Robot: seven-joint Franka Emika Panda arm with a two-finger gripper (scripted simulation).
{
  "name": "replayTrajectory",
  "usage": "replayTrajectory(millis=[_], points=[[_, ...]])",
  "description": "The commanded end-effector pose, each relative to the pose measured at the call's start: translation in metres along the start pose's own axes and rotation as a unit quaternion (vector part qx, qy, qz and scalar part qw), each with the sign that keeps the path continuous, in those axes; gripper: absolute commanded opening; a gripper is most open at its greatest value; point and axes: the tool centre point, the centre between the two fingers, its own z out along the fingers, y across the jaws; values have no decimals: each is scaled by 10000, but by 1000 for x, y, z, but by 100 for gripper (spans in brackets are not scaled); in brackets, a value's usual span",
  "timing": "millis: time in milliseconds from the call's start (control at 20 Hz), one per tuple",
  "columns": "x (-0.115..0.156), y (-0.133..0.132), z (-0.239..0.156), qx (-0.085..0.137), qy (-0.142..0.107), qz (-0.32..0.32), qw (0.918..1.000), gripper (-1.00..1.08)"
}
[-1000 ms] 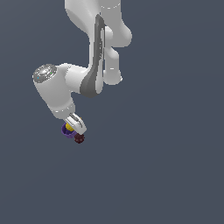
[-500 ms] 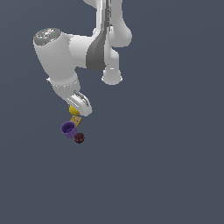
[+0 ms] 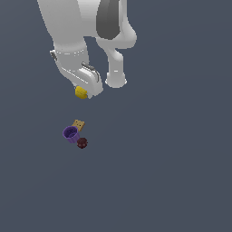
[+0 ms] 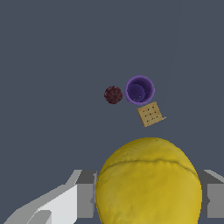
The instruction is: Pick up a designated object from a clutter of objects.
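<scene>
**Exterior view.** You have one gripper (image 3: 86,92), carried well above the floor (image 3: 172,181) and closed on the yellow lump (image 3: 81,92), which shows at the fingertip end. Below it, and well apart from it, the rest of the clutter sits in a tight group:
- purple cup (image 3: 70,134), upright, mouth open upward;
- tan box (image 3: 78,124), just beside the cup, on the side nearer the arm;
- dark red knobbly ball (image 3: 82,143), just beside the cup, on the exterior view's right and lower in the picture.

You cannot tell from this view whether these three touch one another.

**Wrist view.** The yellow lump (image 4: 148,181) fills the near field, clamped between the two grey fingers (image 4: 85,200), one on each flank. Beyond it you see the purple cup (image 4: 139,90), the dark red knobbly ball (image 4: 113,95) and the tan box (image 4: 150,113), all on the floor (image 4: 52,65).

**Risks, as judged.** The lump is rounded and the pads meet it on curved flanks, so a jolt or a fast swing could roll it out of the grip. Little of it shows between the fingers in the exterior view, which suggests a hold near the tips; any slackening would drop it. A fall from here could land in the group below and scatter it.
</scene>
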Motion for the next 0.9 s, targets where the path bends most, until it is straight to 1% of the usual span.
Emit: replayTrajectory(millis=[0,250,450,850], points=[[-12,0,-21,-4,4,2,10000,-100],[-30,-1,-56,-4,4,2,10000,-100],[-40,-3,-76,-3,2,-1,10000,-100],[-47,-4,-91,3,-2,-4,10000,-100]])
